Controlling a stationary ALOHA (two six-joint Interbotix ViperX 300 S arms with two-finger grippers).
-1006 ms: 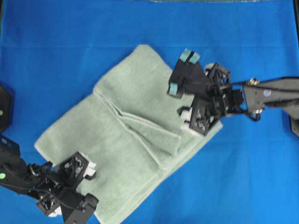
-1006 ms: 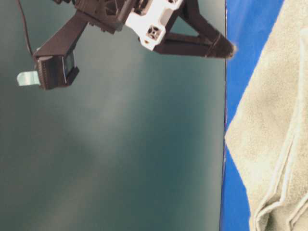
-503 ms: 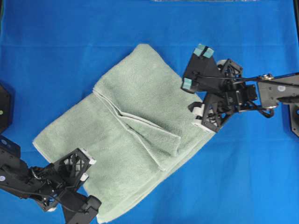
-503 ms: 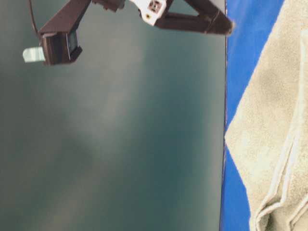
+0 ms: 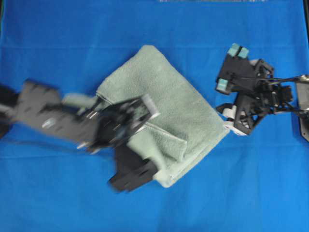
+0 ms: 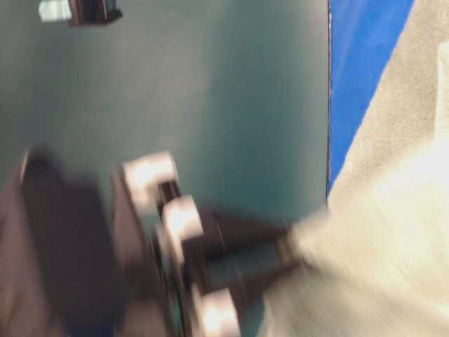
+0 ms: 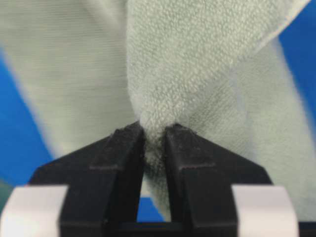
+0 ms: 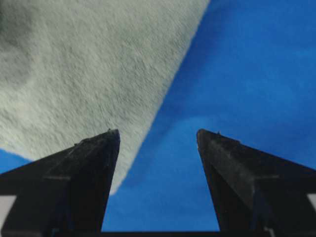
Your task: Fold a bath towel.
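Both arms black, built of angular open-frame links.

Left gripper (image 7: 154, 143): two blocky matte-black fingers (image 7: 121, 163) with stepped, ridged inner faces; white plastic block outboard of each finger at base.

Right gripper (image 8: 158, 140): two black, tapering, wedge-shaped fingers (image 8: 94, 168). In overhead view, right gripper (image 5: 231, 67) carried pale teal pieces on black wrist housing; white bracket and thin black cables behind fingers, on triangular black frame.

Left arm smeared by blur in overhead view; detail unreadable.

No legible text, label, brand, number or sign is visible in any view. The towel (image 5: 164, 101), the blue cloth (image 5: 72, 43) beneath it and the arm housings carry no readable markings; much of the left arm is blurred.
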